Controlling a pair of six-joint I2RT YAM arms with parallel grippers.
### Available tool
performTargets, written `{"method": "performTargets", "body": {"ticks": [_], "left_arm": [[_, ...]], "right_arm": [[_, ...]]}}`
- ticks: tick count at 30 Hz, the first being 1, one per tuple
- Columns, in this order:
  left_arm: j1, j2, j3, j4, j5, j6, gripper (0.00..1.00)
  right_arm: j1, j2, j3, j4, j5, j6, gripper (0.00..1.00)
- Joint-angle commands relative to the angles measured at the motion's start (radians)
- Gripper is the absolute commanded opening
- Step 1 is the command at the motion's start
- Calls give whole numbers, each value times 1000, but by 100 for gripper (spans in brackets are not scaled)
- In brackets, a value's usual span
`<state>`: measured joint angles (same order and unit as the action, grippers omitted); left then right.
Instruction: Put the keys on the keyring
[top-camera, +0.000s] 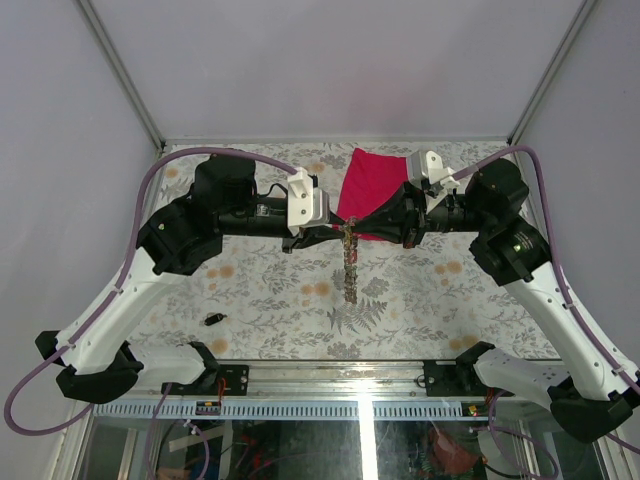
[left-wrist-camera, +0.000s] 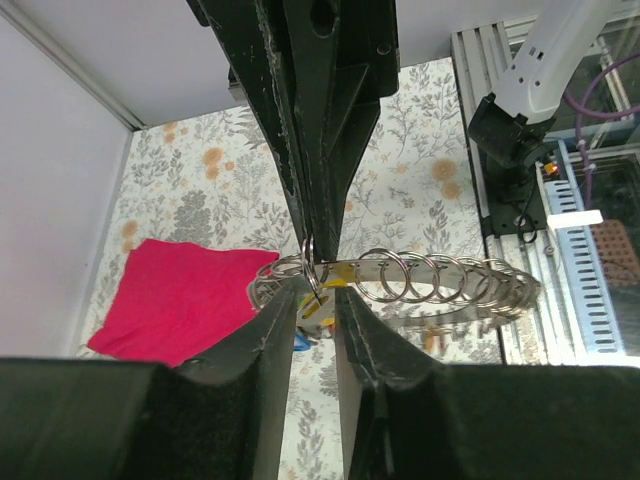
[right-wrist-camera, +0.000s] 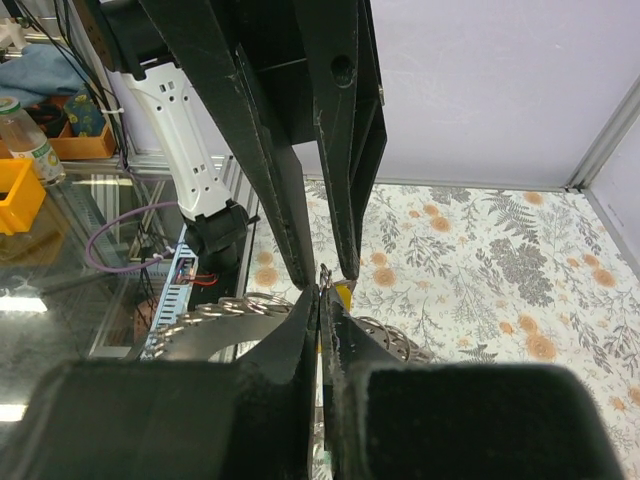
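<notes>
Floral tabletop (top-camera: 270, 290), threading step. Right claw (right-wrist-camera: 322, 300) is clamped on the keyring (top-camera: 350, 268), which hangs just in front of the red cloth (top-camera: 375, 175). Left claw (left-wrist-camera: 315, 312) brackets a yellow-headed key (left-wrist-camera: 336, 284); whether it grips is unclear. Next move likely needs fine alignment of key and ring.

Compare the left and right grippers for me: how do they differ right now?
The right gripper is pinched shut on a thin ring of the keyring; the left gripper has its jaws narrowly apart, and whether they grip anything is unclear. The left gripper reaches in from the left, the right gripper from the right. Shared: their tips meet in mid-air, where the keyring's chain of rings hangs.
</notes>
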<state>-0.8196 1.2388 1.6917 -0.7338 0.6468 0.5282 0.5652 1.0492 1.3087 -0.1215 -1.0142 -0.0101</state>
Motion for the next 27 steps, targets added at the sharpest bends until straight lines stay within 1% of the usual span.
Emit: {"method": "performTargets", "body": {"ticks": [1, 4, 5, 11, 13, 16, 20, 27], "left_arm": [[-7, -11, -6, 57, 6, -6, 26], [-7, -14, -5, 57, 3, -5, 27], [-7, -15, -6, 59, 2, -4, 25], [-8, -7, -2, 58, 7, -4, 8], [-7, -6, 0, 57, 6, -5, 1], [-8, -6, -1, 58, 3, -4, 0], [-7, -7, -9, 71, 1, -8, 0], [-7, -24, -38, 112, 6, -27, 0]], "right_arm": [[7, -42, 2, 97, 10, 10, 0], [7, -46, 2, 102, 14, 10, 0], [7, -46, 2, 103, 13, 12, 0], [7, -46, 3, 109, 9, 17, 0], [7, -47, 3, 113, 9, 19, 0], [7, -55, -7, 132, 14, 33, 0], [7, -72, -41, 220, 37, 89, 0], [7, -118, -161, 493, 131, 252, 0]]}}
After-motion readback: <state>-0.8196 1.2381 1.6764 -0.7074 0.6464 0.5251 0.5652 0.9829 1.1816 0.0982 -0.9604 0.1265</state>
